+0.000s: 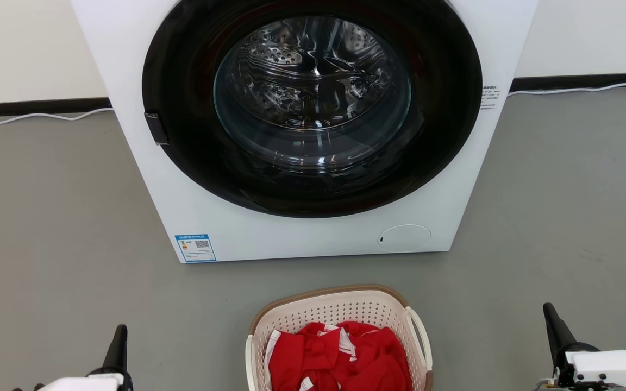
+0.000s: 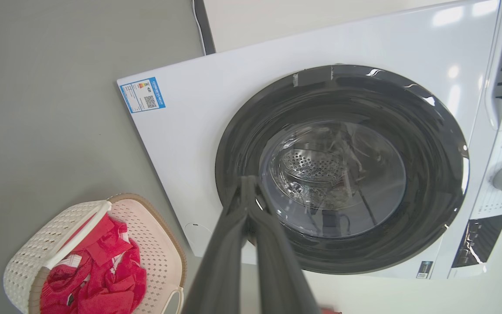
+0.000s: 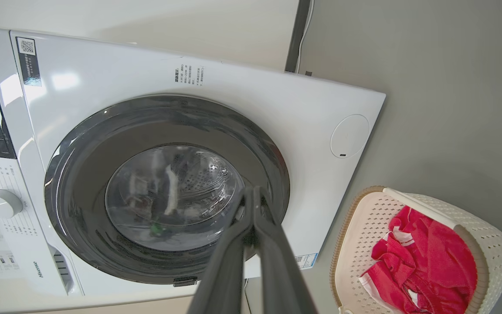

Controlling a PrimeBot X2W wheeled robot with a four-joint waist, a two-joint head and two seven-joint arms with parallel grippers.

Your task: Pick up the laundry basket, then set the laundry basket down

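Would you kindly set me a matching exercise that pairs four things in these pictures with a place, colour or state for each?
Things:
1. laundry basket
2. red clothes
3. washing machine door
4. left gripper

Descriptions:
A. lying inside the basket
B. shut, holding nothing
C. cream-white with a brown rim
D. round, dark-framed, closed

Pairs: 1-C, 2-A, 3-D, 4-B

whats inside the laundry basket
Bunched red clothing with white stripes lies in the laundry basket. The far inner wall shows bare above it. The heap covers the bottom, so anything beneath it cannot be seen.
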